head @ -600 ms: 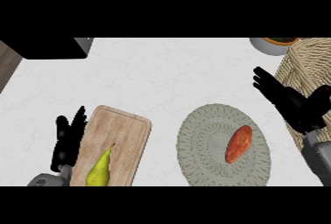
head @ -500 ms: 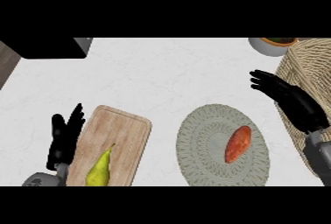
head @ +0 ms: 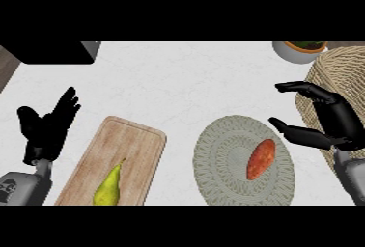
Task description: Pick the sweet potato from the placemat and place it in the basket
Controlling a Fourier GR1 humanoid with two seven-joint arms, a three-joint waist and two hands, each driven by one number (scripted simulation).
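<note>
An orange sweet potato [head: 261, 158] lies on the round grey woven placemat [head: 221, 159], right of the mat's middle. The wicker basket [head: 335, 72] fills the right edge of the head view. My right hand [head: 335, 120] hovers over the mat's upper right rim, in front of the basket, fingers and thumb spread wide and holding nothing. It stands just above and right of the sweet potato without touching it. My left hand [head: 44, 130] rests open at the left edge, fingers up.
A wooden cutting board [head: 128, 149] with a yellow-green pear [head: 108, 187] lies left of the mat. A bowl [head: 299, 48] sits at the back right, and a dark box [head: 50, 52] at the back left.
My right hand has turned and moved left and down, from over the basket toward the mat's upper right rim. The left hand has moved left and up; the sweet potato has not moved.
</note>
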